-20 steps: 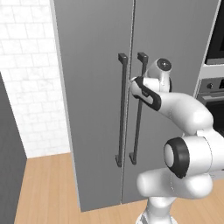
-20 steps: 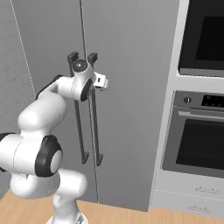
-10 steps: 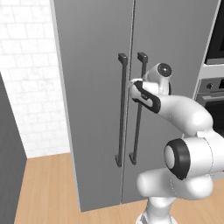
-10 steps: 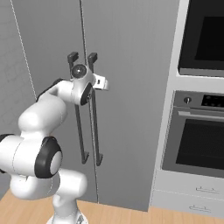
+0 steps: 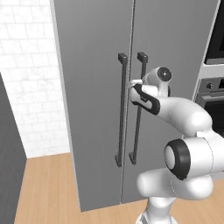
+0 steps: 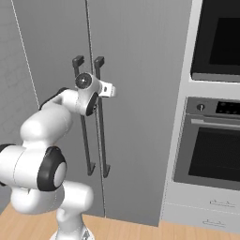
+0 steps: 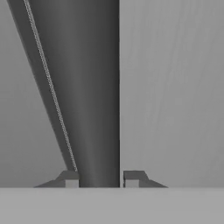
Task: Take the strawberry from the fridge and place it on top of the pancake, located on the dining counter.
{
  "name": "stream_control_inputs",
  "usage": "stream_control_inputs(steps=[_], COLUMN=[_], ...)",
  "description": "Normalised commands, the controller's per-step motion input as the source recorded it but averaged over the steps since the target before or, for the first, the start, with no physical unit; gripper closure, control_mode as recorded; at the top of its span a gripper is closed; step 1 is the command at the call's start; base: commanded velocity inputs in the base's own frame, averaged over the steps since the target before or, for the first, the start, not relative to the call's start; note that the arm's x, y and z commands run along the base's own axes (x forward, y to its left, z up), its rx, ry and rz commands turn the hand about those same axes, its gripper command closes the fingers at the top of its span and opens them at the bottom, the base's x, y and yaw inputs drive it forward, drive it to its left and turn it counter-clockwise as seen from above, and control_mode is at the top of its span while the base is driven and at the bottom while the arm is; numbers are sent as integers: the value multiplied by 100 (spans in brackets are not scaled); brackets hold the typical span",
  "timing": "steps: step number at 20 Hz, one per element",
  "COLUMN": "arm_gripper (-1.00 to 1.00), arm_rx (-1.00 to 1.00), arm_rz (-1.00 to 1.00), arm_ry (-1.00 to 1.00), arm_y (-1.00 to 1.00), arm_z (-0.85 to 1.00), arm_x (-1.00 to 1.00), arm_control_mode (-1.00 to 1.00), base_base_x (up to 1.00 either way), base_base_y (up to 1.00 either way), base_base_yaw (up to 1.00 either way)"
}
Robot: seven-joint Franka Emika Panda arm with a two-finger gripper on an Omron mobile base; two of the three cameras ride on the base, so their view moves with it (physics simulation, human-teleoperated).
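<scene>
The fridge [image 5: 92, 87] [image 6: 140, 70] stands right in front of me, tall and grey, with both doors closed. Two long dark bar handles run down beside the centre seam. My gripper [image 5: 138, 85] [image 6: 96, 93] [image 7: 101, 179] is at upper-handle height, shut on the right door's handle [image 5: 139, 131] [image 6: 102, 140] [image 7: 94, 87]. In the hand view the dark bar fills the gap between the two fingertips [image 7: 70, 178]. The strawberry is hidden behind the closed doors. The pancake and the dining counter are out of view.
A built-in wall oven [image 6: 211, 150] [image 5: 214, 100] with a drawer below stands right of the fridge. A white tiled wall [image 5: 30, 87] is to the left, with a dark grey panel [image 5: 8, 175] at the far left. The floor [image 5: 48, 192] is light wood.
The hand moved down a little, and the jaws went from open to shut around the right door's handle. The doors have not moved.
</scene>
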Motion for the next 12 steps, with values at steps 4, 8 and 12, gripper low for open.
stream_control_inputs(steps=[4,8,12], arm_gripper=[100,100,100], arm_rx=[0,6,10], arm_rz=[-2,-7,-5], arm_ry=[-1,0,1], arm_y=[-34,-89,-99], arm_z=[0,16,29], arm_x=[-45,-100,-100], arm_control_mode=[-100,-100,-100], base_base_x=[0,0,0], base_base_y=[0,0,0], base_base_yaw=[0,0,0])
